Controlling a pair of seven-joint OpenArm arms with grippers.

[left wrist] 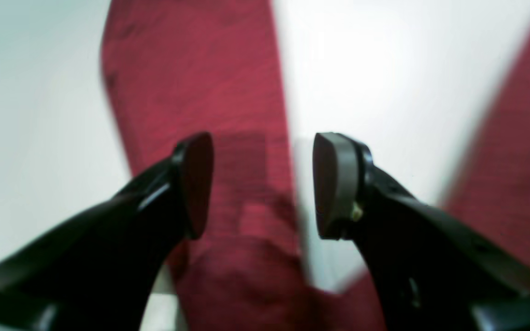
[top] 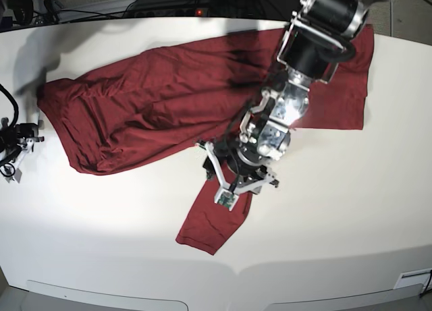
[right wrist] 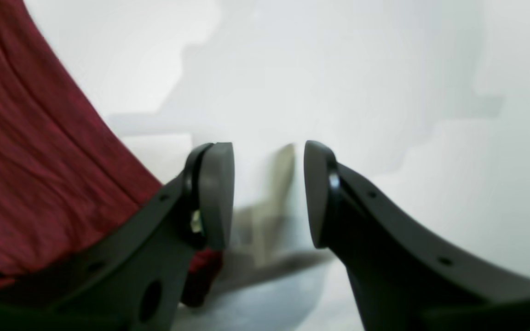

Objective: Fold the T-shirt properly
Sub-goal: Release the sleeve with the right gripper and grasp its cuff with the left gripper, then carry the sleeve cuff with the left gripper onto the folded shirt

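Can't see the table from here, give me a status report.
Left gripper open over a sleeve. Right gripper open, empty. T-shirt spread out, unfolded. Nothing in the way.

Plain maroon T-shirt (top: 148, 102) (blurred, seemingly unprinted) on white table (top: 337, 210).

A broad white desk (top: 351, 210) fills nearly the whole base view, its surface smooth and matte, with a curved near edge running along the bottom. Light falls from above and is brightest across the middle of the desk, while softer grey shadows lie along its far left corner and near rim. Beyond the far edge the room is dark, and a tangle of black cables (top: 101, 11) runs along the back, with a small red indicator light (top: 197, 12) glowing among them. At the top right corner a grey strip of floor (top: 422, 299) shows beyond the desk.
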